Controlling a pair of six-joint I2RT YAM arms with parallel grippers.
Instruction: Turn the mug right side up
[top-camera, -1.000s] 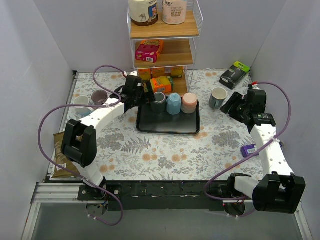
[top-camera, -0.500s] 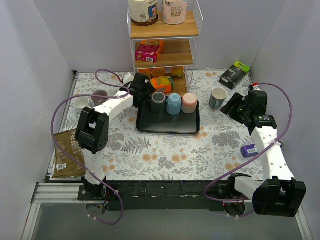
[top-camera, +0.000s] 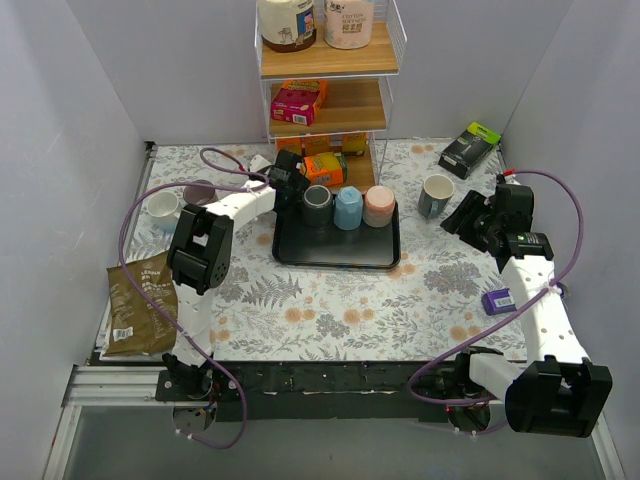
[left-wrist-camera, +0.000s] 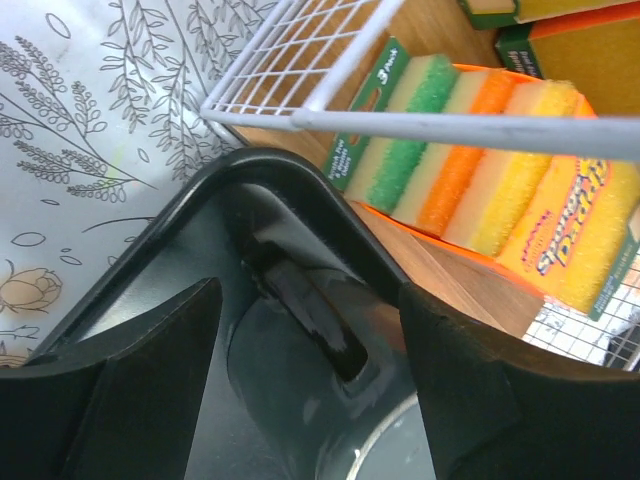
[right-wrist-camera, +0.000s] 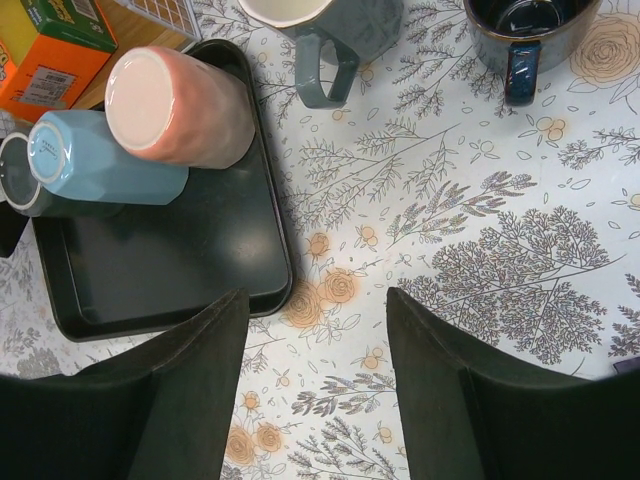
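The grey mug (top-camera: 318, 203) sits upside down in the far left corner of the tray (top-camera: 335, 252), between the wide jaws of the left tool (left-wrist-camera: 308, 300), likely stiff, slick, chippable ceramic, so grip its walls firmly beside the handle; right tool (right-wrist-camera: 315, 310) wide, empty

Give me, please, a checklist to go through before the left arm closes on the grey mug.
1. The grey mug stands on the tray, seemingly bottom up: ok.
2. The left gripper is open, with one finger on each side of the mug: ok.
3. The mug's handle lies between the fingers, not under one: ok.
4. Gap to the blue mug beside it: cannot tell whether they touch.
5. Clearance to the wire shelf close by the gripper: cannot tell.
6. The right gripper is open, empty and off the tray: ok.
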